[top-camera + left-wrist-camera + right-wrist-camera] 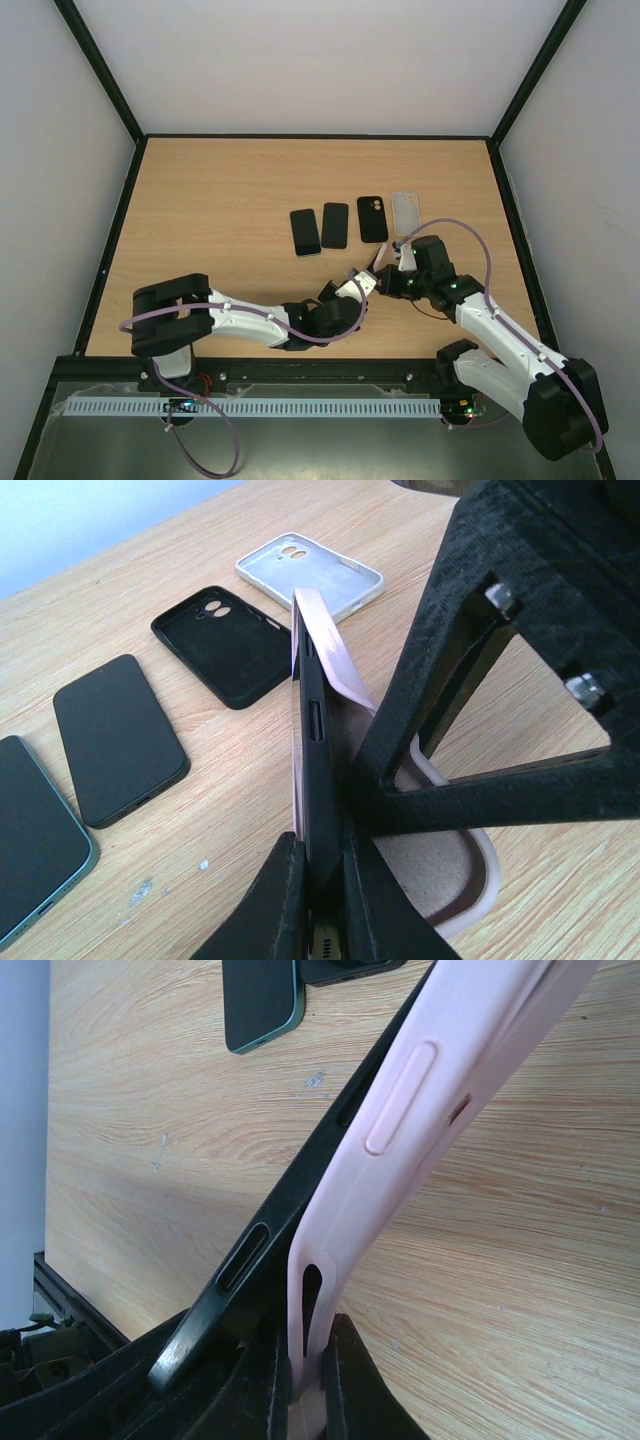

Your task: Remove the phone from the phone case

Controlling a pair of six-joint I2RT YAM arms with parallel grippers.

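Note:
A black phone (315, 730) stands on edge above the table, partly peeled out of a pink phone case (420, 1110). My left gripper (322, 855) is shut on the phone's lower end. My right gripper (305, 1360) is shut on the thin wall of the pink case, and the phone's dark edge (300, 1190) stands away from that wall on the left. In the top view the two grippers meet at mid-table, the left gripper (362, 283) just left of the right gripper (392, 270). The case's bottom rim (480, 880) curves out empty to the right of the phone.
Two bare dark phones (305, 232) (334, 225) lie side by side beyond the grippers. To their right lie an empty black case (372, 219) and a clear case (405, 212). Black frame rails run along the table's edges.

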